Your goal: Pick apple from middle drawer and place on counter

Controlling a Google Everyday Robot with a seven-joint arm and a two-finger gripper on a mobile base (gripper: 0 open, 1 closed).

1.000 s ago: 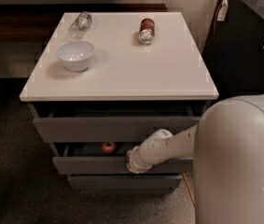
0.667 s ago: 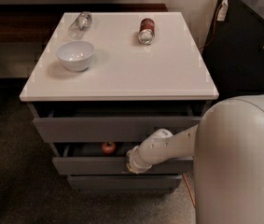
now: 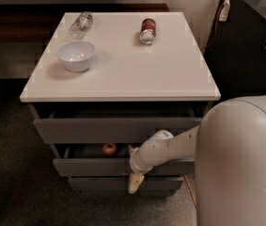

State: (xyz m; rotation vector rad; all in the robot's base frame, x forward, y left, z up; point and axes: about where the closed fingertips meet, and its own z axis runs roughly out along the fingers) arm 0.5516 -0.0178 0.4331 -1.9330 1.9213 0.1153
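The apple (image 3: 108, 149) is small and red and lies inside the middle drawer (image 3: 88, 166), which is pulled open, left of its centre. My gripper (image 3: 135, 181) hangs at the end of the white arm (image 3: 170, 147), pointing down in front of the middle drawer's front panel. It is just right of the apple and lower than it, and holds nothing that I can see. The white counter (image 3: 123, 74) tops the grey cabinet.
On the counter stand a white bowl (image 3: 76, 55) at the left, a clear bottle on its side (image 3: 81, 25) at the back left, and a red-brown soda can (image 3: 147, 30) on its side at the back. The top drawer (image 3: 113, 128) is slightly open. The robot's white body (image 3: 240, 168) fills the lower right. A dark cabinet (image 3: 250, 46) stands to the right.
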